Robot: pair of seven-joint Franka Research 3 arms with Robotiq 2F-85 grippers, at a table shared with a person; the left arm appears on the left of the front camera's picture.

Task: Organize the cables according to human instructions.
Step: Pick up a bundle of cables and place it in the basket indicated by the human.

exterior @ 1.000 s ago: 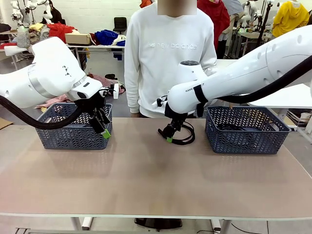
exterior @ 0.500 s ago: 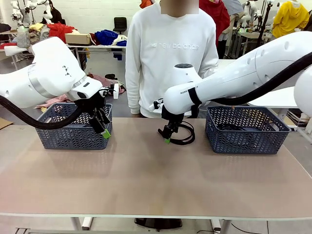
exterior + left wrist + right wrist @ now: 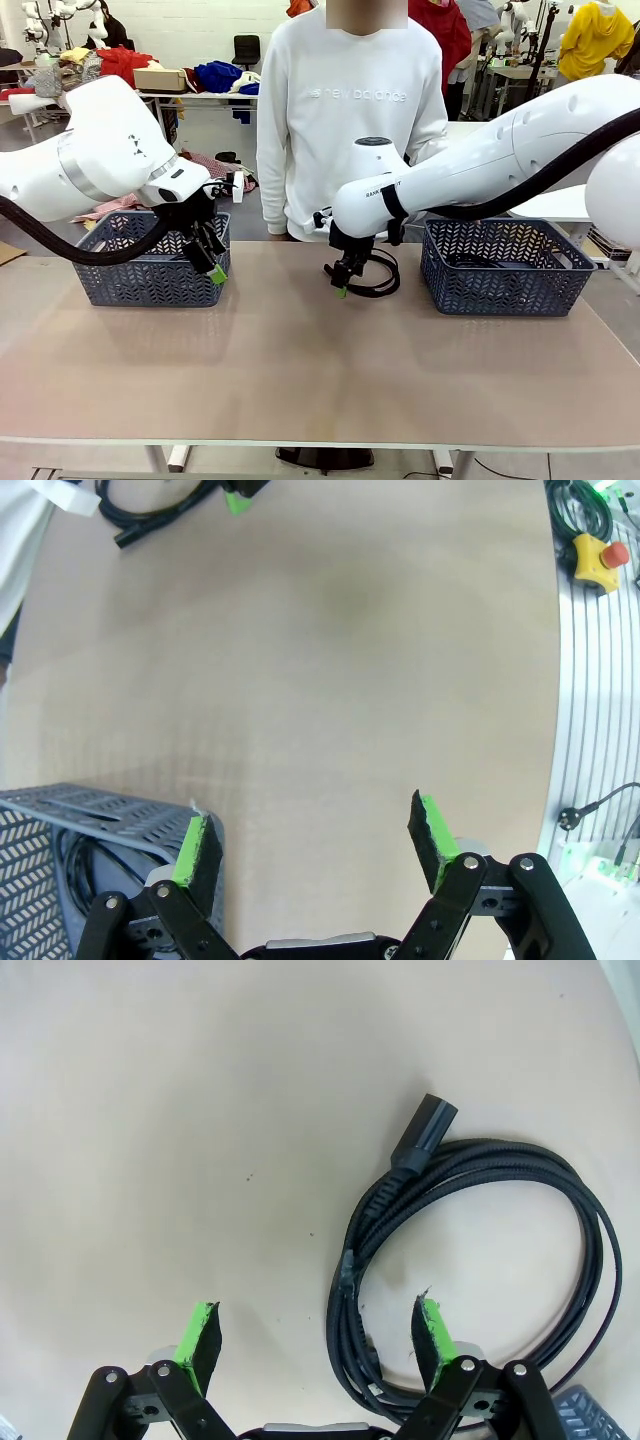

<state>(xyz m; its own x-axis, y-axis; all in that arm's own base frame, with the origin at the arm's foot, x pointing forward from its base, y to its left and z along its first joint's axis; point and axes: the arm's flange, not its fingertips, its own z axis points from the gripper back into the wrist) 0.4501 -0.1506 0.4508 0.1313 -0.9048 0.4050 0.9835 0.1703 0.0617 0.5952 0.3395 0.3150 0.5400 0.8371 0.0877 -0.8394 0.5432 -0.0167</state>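
Cable: a thin black cord coiled in a round loop (image 3: 470, 1260) lies flat on the tan surface (image 3: 300, 370), near the far edge in front of the person in the white sweatshirt (image 3: 345, 110), between the two baskets.
My right end effector (image 3: 343, 283): wide open and empty, hanging just over the coil's near side; in the right wrist view one green pad (image 3: 432, 1327) sits above the loop's open middle, the other over bare surface.
My left end effector (image 3: 315, 845): wide open, holding nothing, beside the left blue-grey perforated plastic basket (image 3: 150, 265).
Handling: I judge the cord light, limp and a little springy; the loop may sag or unwind once lifted.
Where to grip: across the thick bundle of strands on the coil's near side, not the loose plug (image 3: 426, 1130).
Surroundings: the right blue-grey perforated basket (image 3: 505, 270) holds another dark cord.
Obstructions: nothing lies between my pads and the coil; the person stands close behind it.
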